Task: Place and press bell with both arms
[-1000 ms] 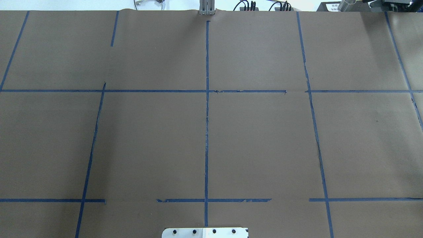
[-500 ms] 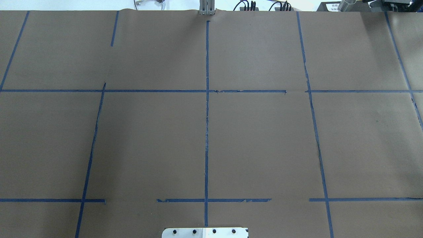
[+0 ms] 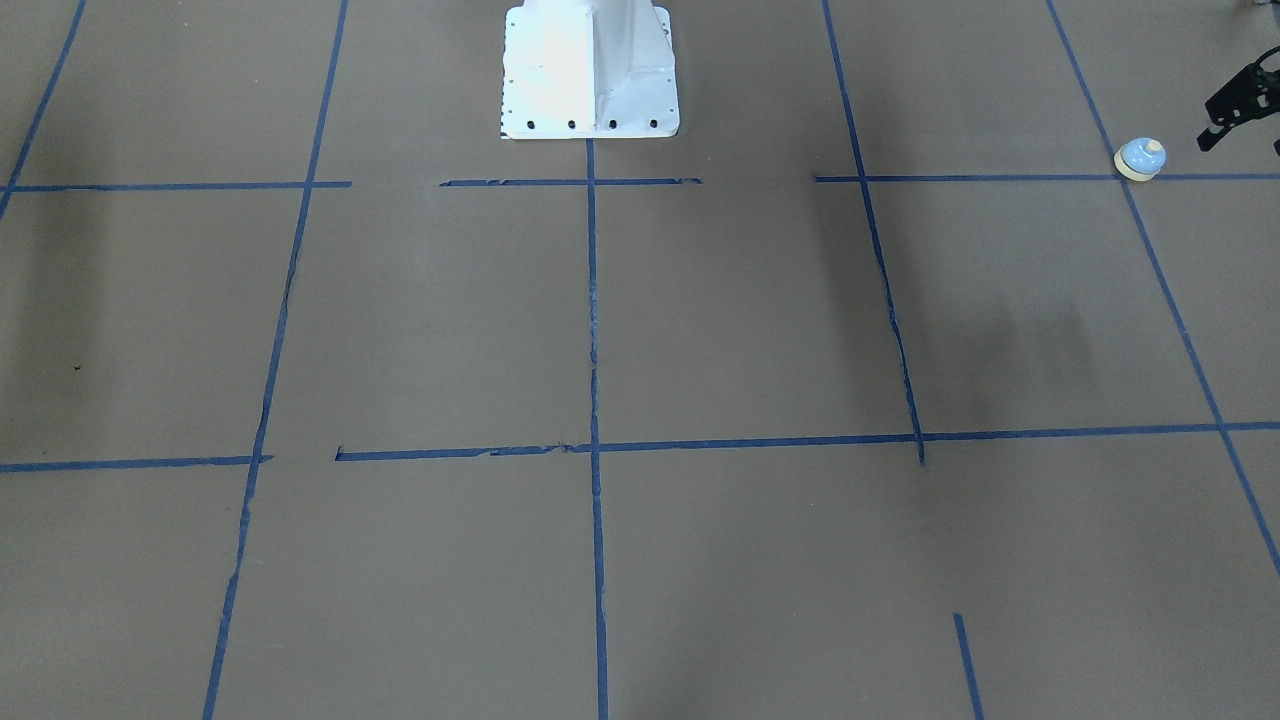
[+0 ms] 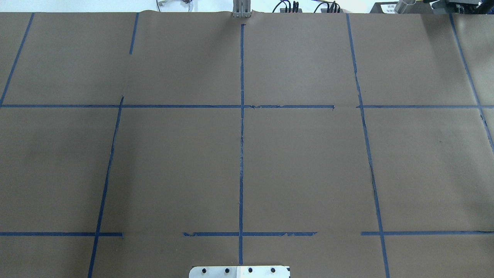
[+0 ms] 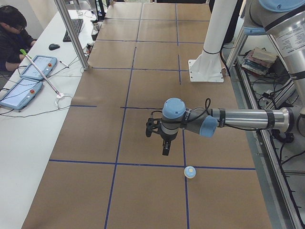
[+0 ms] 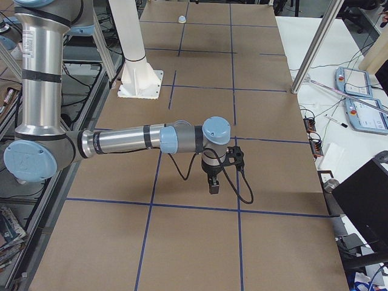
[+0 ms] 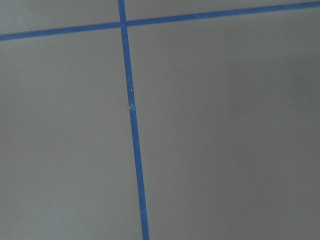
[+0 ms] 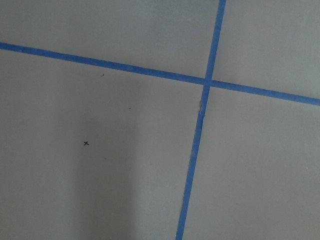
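While one bell (image 3: 1140, 157) stands upright, left gripper (image 5: 165, 151) and right gripper (image 6: 213, 188) — two — hover.

Illumination is even and diffuse. In the front-facing view the white pedestal (image 3: 590, 70) at 12 o'clock is overexposed, and soft shadow bands cross the counter (image 3: 700, 330) at 9 and 2 o'clock. The right wrist view shows a faint shadow at 7 o'clock. Focus is sharp throughout.
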